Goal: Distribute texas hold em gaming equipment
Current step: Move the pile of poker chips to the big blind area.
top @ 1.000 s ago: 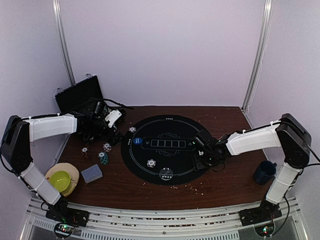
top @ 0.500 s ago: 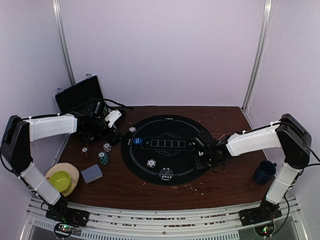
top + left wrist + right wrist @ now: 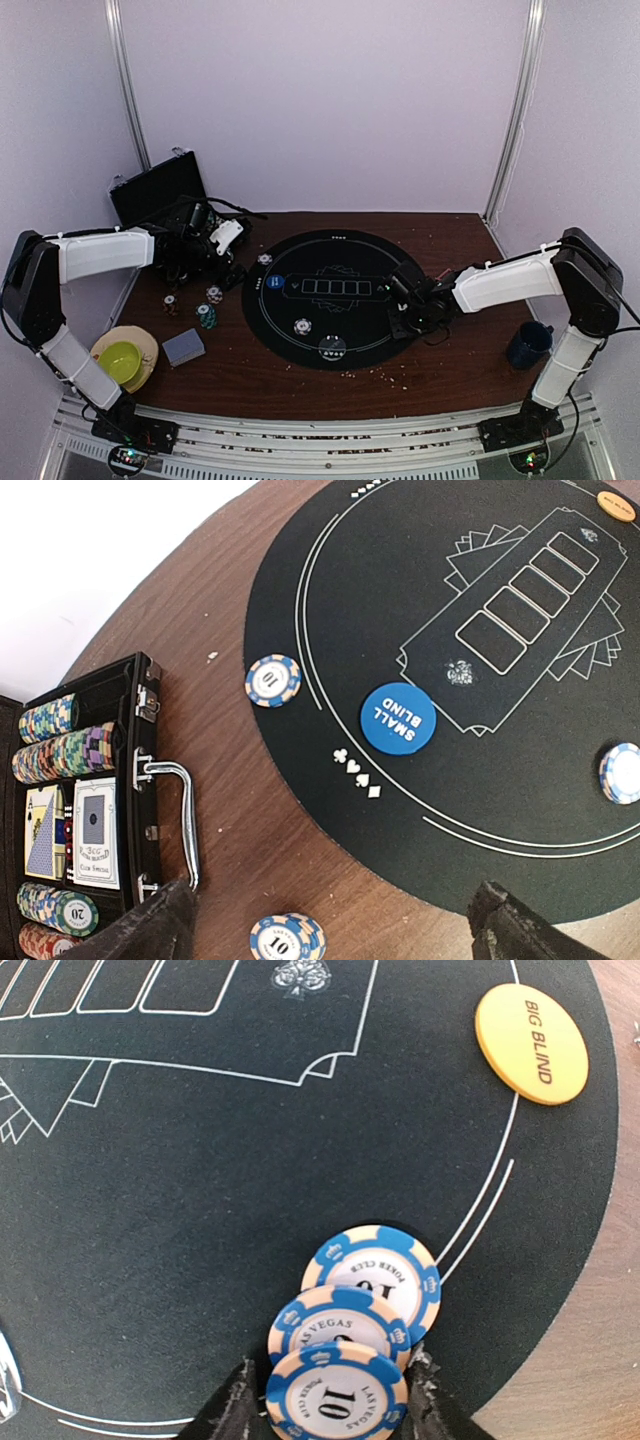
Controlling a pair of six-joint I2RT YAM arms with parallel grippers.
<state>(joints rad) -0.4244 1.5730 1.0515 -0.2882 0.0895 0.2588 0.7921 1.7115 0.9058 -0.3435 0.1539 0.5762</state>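
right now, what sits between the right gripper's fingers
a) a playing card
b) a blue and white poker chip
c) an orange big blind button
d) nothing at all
b: in the right wrist view a blue-and-white 10 chip lies between the fingers of the right gripper, nearest of three overlapping chips, while the orange BIG BLIND button lies apart near the edge of the black mat.

Likely a robotics lab booth: bare white walls (image 3: 320,100), metal frame posts (image 3: 128,90), table-mounted arms (image 3: 100,252).
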